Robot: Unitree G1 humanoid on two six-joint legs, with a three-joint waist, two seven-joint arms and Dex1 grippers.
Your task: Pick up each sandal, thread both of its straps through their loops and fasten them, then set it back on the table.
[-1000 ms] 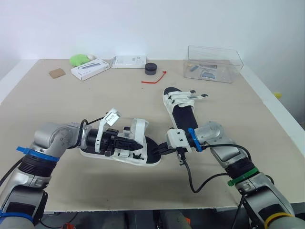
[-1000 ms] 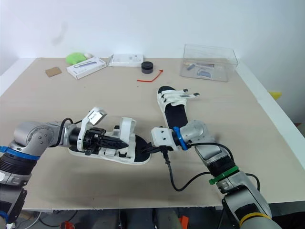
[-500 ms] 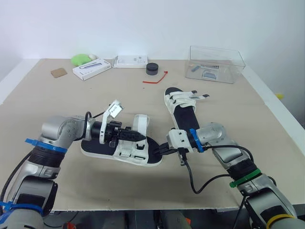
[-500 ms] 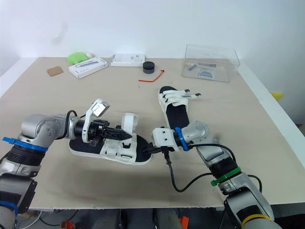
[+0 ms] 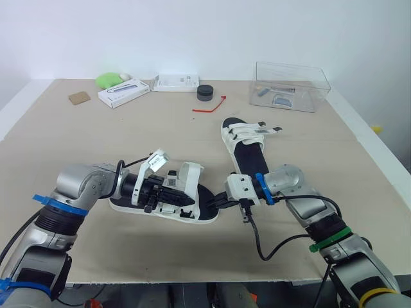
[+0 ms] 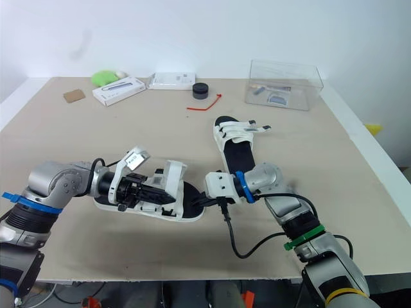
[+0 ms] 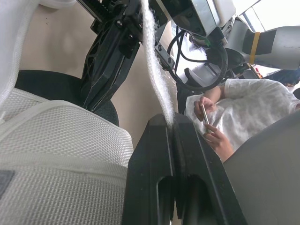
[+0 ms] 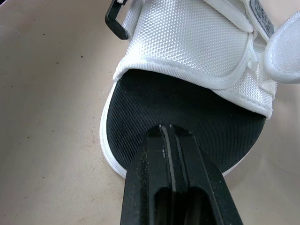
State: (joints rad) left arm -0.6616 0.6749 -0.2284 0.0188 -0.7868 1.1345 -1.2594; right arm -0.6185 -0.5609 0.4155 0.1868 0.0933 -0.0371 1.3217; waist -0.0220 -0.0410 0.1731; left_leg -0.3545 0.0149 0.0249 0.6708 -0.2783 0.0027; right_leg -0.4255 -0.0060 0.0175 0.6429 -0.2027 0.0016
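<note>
While the right end effector (image 8: pixel 169 132) pins the toe, the left end effector (image 7: pixel 172 123) works a strap (image 7: pixel 154 70) on the near sandal (image 8: pixel 187 108).
The sandal lies on the worktop (image 5: pixel 96 141) between both arms. The left fingers are closed tight on the white strap, which runs up from their tips. The right fingers are pressed together with nothing between them, resting at the toe end of the black footbed. Threading looks under way but not fastened; next the strap end needs guiding through its loop. The far sandal (image 5: pixel 247 151) lies well apart.
</note>
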